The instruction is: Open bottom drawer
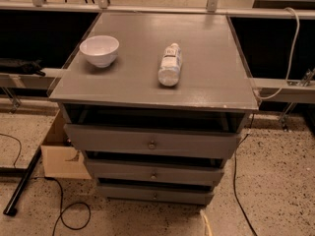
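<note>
Lowest of three, near the floor: bottom drawer [155,194], small knob centred. Gripper only partly in view; open or closed, cannot tell. Could snag the middle drawer [123,171] instead, knobs stacked close.

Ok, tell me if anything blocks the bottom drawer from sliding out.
Nothing visible does. The bottom drawer faces only floor; the gripper's pale fingertip is just ahead of its right end. The cardboard box sits off to the side. The gripper is only partly in view.
</note>
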`<state>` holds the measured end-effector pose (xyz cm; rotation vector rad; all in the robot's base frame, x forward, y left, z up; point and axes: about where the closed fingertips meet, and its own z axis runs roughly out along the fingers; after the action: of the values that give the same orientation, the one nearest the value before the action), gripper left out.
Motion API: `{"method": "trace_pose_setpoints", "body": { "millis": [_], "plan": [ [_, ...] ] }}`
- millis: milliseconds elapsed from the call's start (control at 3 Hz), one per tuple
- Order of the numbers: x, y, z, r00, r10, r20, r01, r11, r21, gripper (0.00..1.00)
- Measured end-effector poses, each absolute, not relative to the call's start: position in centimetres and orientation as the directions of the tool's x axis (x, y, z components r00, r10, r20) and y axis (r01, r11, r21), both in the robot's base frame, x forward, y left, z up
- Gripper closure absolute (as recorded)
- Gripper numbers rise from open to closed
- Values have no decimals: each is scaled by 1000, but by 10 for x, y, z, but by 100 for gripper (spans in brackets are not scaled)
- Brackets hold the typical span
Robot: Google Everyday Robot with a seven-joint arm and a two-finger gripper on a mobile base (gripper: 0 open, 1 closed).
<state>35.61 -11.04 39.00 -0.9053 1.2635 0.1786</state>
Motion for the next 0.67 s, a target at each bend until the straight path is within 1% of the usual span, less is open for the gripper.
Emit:
{"method": "trace_pose_setpoints", "body": {
  "millis": [333,667],
  "plan": [
    [349,-108,385,408,-474,-780,-418,663,-621,0],
    [348,-104,384,410,-474,-779,-420,660,-623,0]
  ]
}}
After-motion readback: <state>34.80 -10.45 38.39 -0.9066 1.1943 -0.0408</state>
